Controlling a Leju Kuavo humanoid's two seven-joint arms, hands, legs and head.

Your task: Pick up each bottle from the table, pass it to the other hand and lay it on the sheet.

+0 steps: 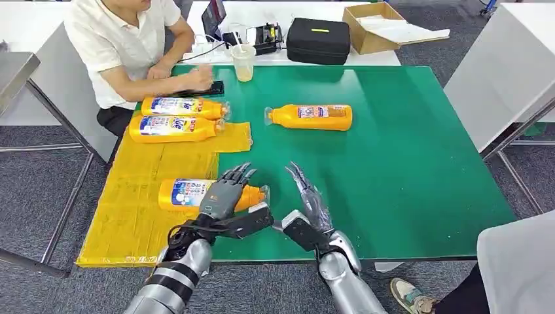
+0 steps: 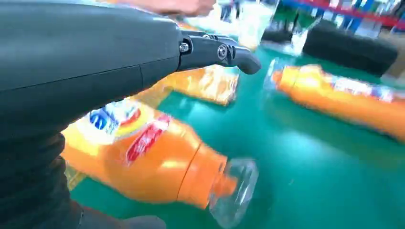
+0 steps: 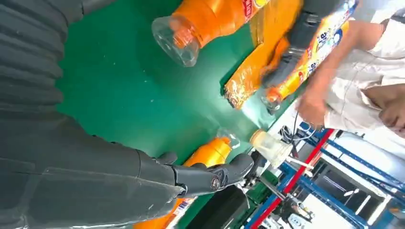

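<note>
Orange bottle (image 1: pixel 196 193) is lain on the yellow sheet (image 1: pixel 141 203) beneath the spread left hand (image 1: pixel 226 193); right hand (image 1: pixel 309 196) is held spread, empty.

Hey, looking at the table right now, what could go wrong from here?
1. The near bottle lies with its clear cap past the yellow sheet edge on the green table; under the left hand it may roll off.
2. The right hand, fingers apart, must reach the lone bottle, near a person's cup.
</note>
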